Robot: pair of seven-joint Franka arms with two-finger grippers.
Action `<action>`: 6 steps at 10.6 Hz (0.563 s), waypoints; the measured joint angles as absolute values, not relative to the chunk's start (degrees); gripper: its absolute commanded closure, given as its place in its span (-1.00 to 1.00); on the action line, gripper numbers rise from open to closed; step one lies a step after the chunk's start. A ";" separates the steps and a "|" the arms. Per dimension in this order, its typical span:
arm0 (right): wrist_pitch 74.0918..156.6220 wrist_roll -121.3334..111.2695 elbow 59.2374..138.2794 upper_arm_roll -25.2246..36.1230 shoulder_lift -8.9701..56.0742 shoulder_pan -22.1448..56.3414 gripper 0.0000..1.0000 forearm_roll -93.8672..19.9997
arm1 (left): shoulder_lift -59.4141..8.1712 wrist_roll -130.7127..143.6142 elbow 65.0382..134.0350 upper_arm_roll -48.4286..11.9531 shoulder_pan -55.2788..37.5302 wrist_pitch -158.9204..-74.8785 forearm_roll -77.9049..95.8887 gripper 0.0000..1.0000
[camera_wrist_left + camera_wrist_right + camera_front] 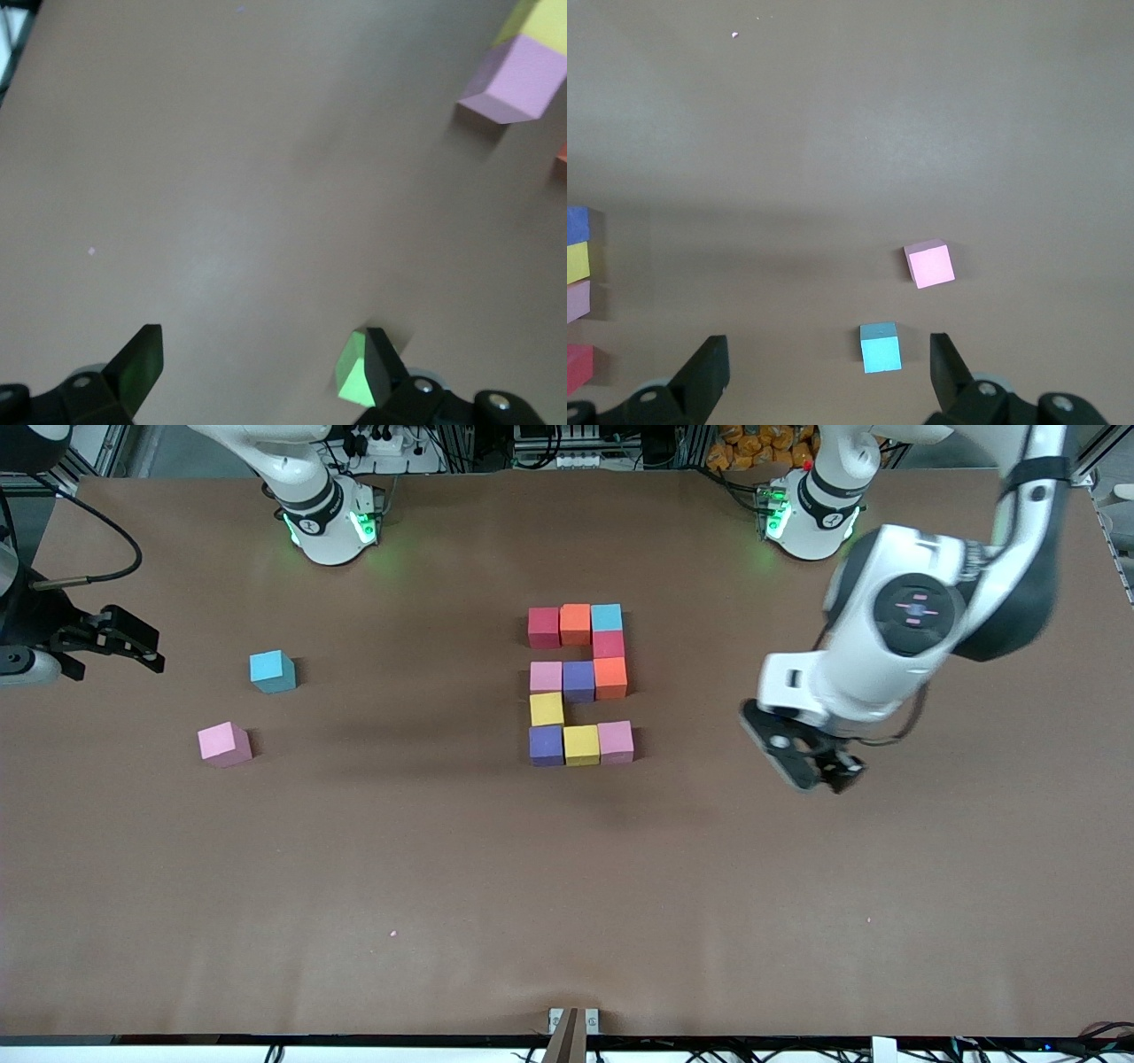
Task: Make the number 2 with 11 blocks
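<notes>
The brown surface [567,886] fills the front view, and most of it is bare. The left arm is the biggest thing on it, coming in from the upper corner at its own end. The left tool [802,757] hangs over a loose green cube beside the figure, at mid-height in the frame. Its fingers are spread wide and hold nothing, which the left wrist view [257,372] confirms. The right tool [111,642] waits at the frame's edge at the right arm's end, likewise spread wide and empty [828,372]. At the centre of the front view lies the number 2 [580,682], and we count eleven blocks [578,680] in it. The top row is red, orange and light blue, with one red below the blue. Pink, purple and orange make the middle row, a yellow sits under the pink, and the bottom row is purple, yellow and pink. Neighbours appear to touch, though the light blue corner sits a shade high. Toward the right arm's end, well apart from the figure, sit a loose teal cube [272,671] and a loose pink cube [224,744]. We judge the building done and this the closing step. The next move calls only for lifting both arms away without brushing the digit, and perhaps squaring that corner.
</notes>
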State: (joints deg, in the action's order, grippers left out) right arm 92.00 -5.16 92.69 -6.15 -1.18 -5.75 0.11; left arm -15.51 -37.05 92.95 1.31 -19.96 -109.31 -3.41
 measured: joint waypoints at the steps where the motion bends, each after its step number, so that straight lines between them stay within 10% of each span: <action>1: 91.85 -5.16 92.68 -6.12 -1.18 -5.75 -1.00 0.11 | -14.72 -37.05 92.94 1.33 -18.36 -109.30 -2.62 -1.00; 6: 91.59 -5.16 92.70 -6.09 -1.11 -5.76 -1.00 0.11 | -11.18 -36.64 92.96 1.33 -13.53 -108.66 -0.82 -1.00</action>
State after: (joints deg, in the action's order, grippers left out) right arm 91.59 -5.16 92.70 -6.09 -1.11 -5.76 0.11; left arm -11.18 -36.64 92.96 1.33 -13.53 -108.66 -0.82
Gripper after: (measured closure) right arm 0.000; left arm 0.000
